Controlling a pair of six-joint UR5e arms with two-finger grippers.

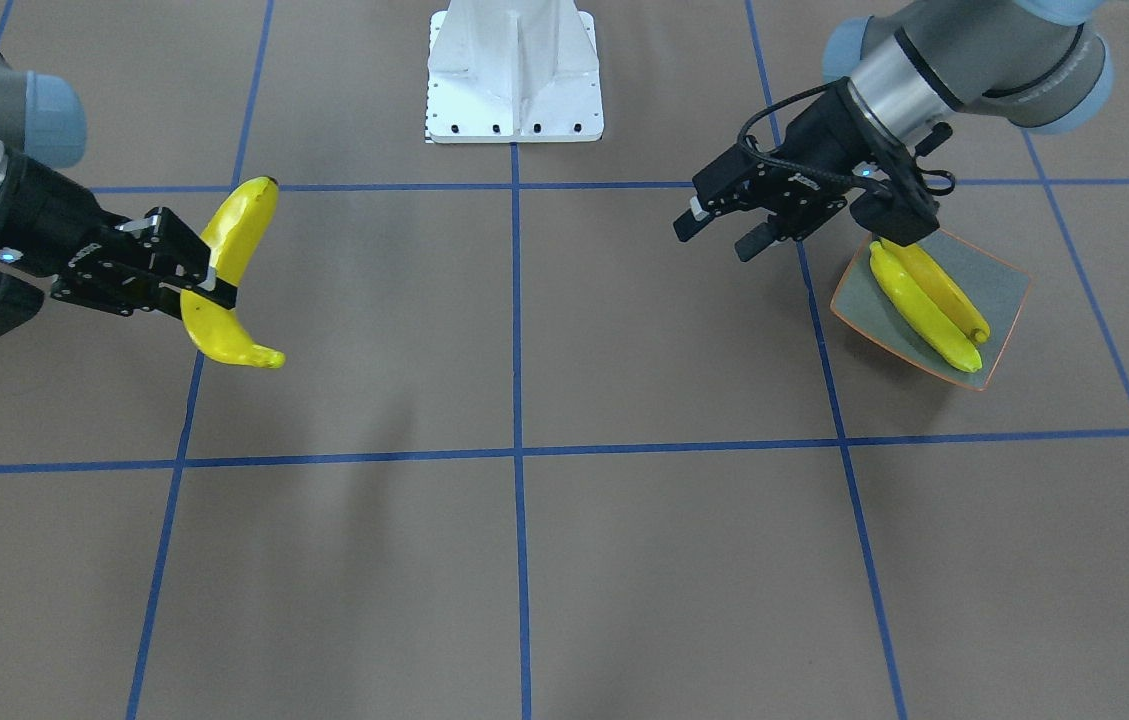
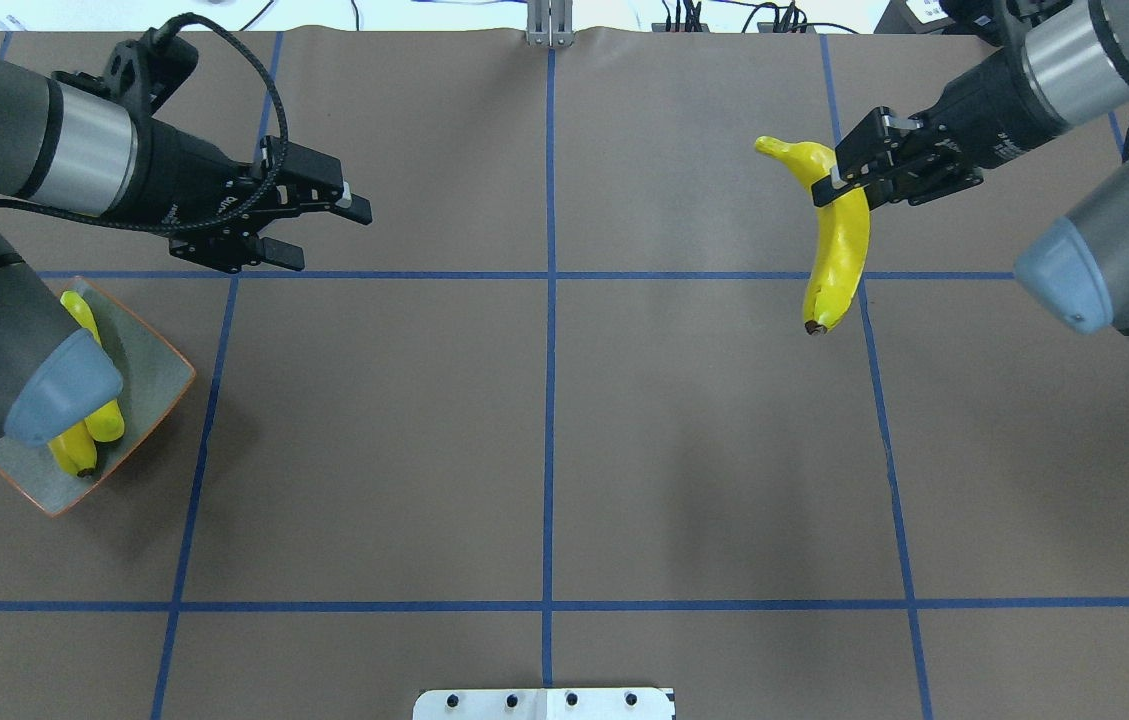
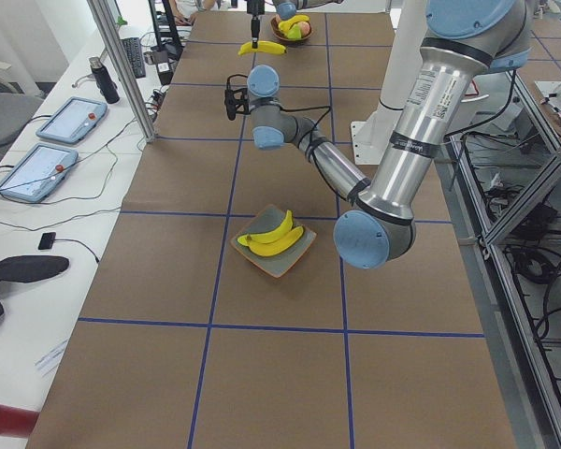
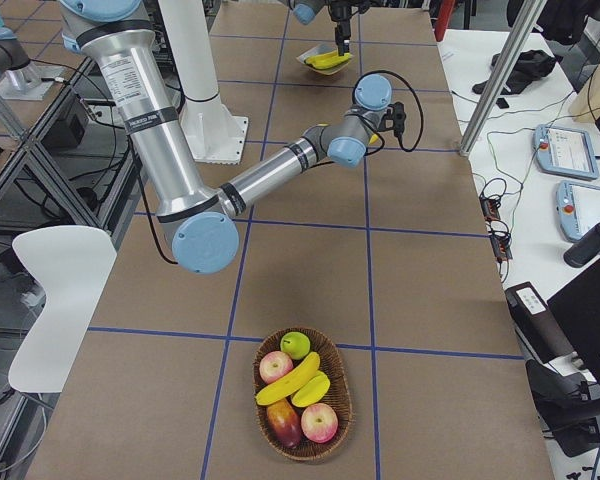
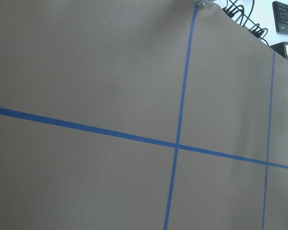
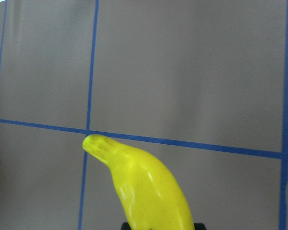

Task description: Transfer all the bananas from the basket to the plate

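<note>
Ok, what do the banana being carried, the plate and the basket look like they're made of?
Banana: probably plastic; the skin is evenly bright yellow with a hard glossy sheen. Plate: looks like glazed ceramic, speckled grey-blue with a thin orange rim, though melamine can't be ruled out. Basket: woven wicker or similar, brown with a visible weave.

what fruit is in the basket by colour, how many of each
yellow fruit: 2
red fruit: 3
green fruit: 1
total in the basket: 6
</note>
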